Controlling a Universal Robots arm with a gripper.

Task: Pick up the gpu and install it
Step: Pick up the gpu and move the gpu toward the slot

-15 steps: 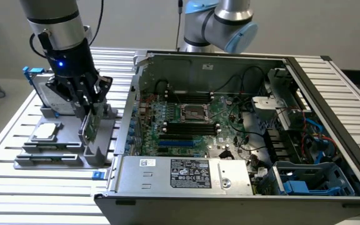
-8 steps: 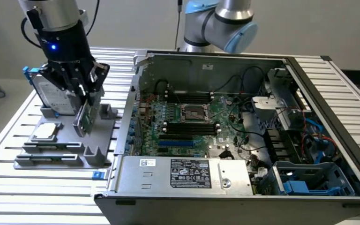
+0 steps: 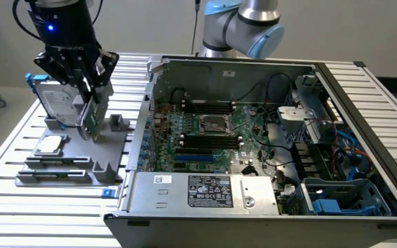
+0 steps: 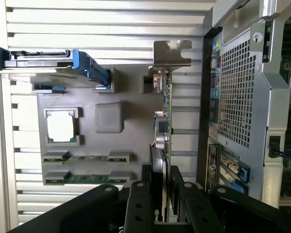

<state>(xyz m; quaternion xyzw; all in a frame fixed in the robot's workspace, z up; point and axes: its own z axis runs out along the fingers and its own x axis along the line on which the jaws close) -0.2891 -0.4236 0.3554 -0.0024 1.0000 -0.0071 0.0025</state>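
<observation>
While the claw (image 3: 88, 92) clamps it, the green-edged gpu (image 3: 92, 122) stands upright.

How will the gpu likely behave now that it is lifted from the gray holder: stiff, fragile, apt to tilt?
Probably stiff: the gpu is a flat circuit card. The gripper clamps only a small part, so it might tilt toward the metal bracket. Its exposed circuitry looks fragile.

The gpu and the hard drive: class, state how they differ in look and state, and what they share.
The gpu is a thin green board with a silver bracket; the hard drive is a thicker silver block with blue rails. The gripper clamps the gpu; the hard drive stands untouched. Both are on edge.
</observation>
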